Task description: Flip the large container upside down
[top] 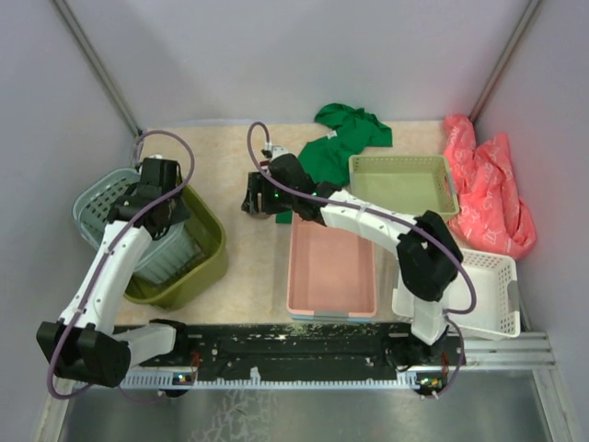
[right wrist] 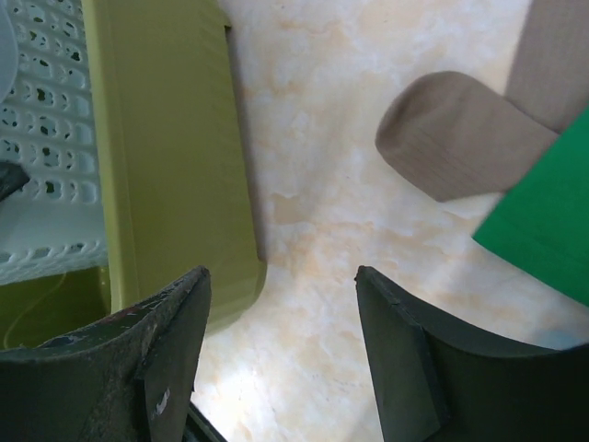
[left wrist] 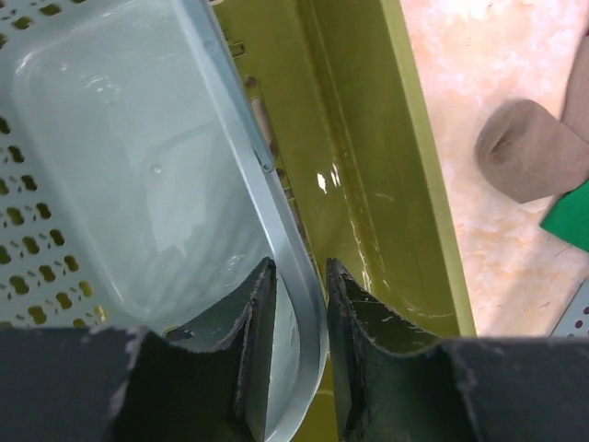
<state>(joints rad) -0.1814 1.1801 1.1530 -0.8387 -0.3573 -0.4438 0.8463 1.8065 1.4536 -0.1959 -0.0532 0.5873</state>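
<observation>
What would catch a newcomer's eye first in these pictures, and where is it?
At the left, the teal basket sits nested inside the large container, and the left gripper straddles the teal rim. The right gripper hangs open over the tabletop, just beside that container. A pink tray lies at the centre, with a bright green cloth behind it.

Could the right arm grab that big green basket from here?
Probably yes: the right gripper, jaws open, hangs beside the olive basket rim, only bare table between. A teal basket rests in it.
</observation>
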